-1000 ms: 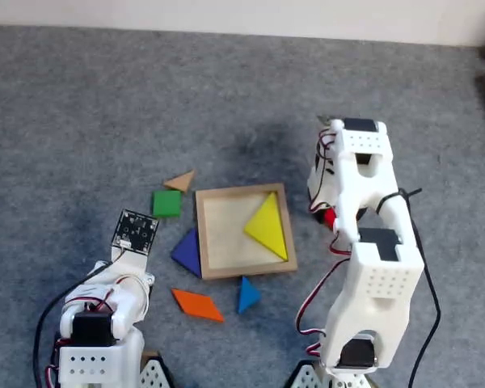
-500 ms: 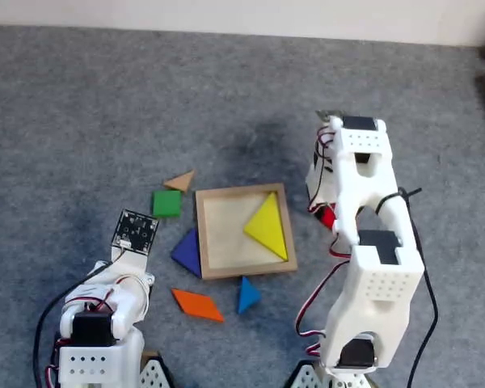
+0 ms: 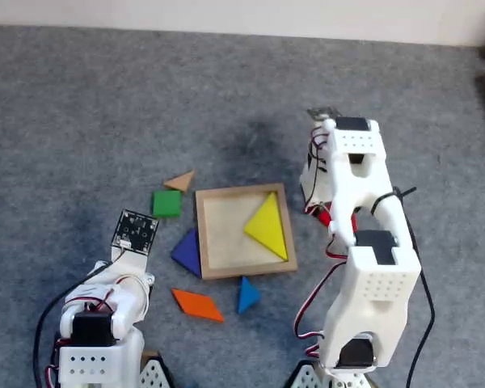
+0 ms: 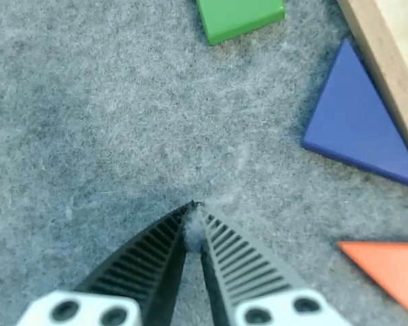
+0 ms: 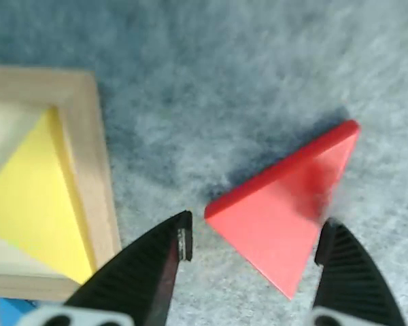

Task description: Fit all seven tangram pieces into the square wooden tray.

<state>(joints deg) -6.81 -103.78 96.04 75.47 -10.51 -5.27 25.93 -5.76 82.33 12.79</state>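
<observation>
We seem to be picking the red triangle (image 5: 285, 231) beside the tray (image 5: 90, 136). Our right gripper (image 5: 255, 238) straddles it, wide. Next we should close squarely.

White perforated arm shells (image 3: 372, 283) trail red-and-black cables (image 3: 307, 301) — fingers (image 4: 146, 258) ribbed, black.

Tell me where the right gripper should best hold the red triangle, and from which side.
Come down from above: the red triangle lies flat on the carpet, so only its thin side edges can be held. The right gripper hangs over it, jaws open on either side. Close across the wide middle; a pointed corner would probably slip out.
</observation>
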